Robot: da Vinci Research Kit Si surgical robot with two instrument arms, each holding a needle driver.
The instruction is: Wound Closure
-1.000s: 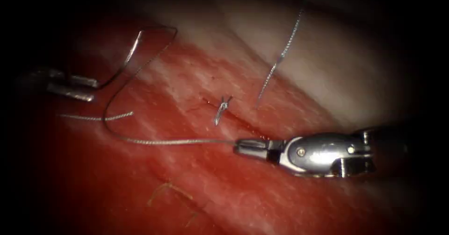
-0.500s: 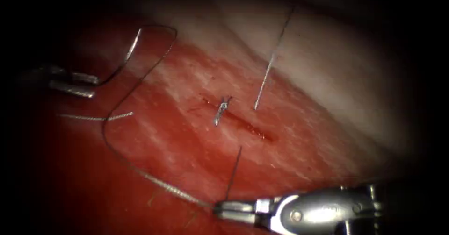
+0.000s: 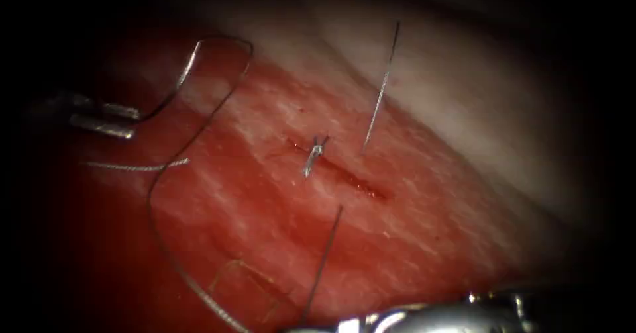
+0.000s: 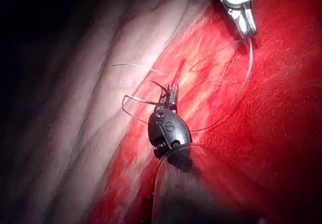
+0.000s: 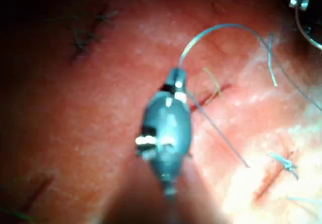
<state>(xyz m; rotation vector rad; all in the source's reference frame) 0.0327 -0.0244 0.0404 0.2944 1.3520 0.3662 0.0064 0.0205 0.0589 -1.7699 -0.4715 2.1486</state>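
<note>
Tissue, cut mid-field w/ 1 knot tied across it. R tool at bottom edge of endoscope view, jaws clamped on thread; thread loops left of cut up to needle. L tool far left of cut, jaws closed on needle near 1 end, needle clear of tissue. Loose thread end lies right of cut, cut piece left.
</note>
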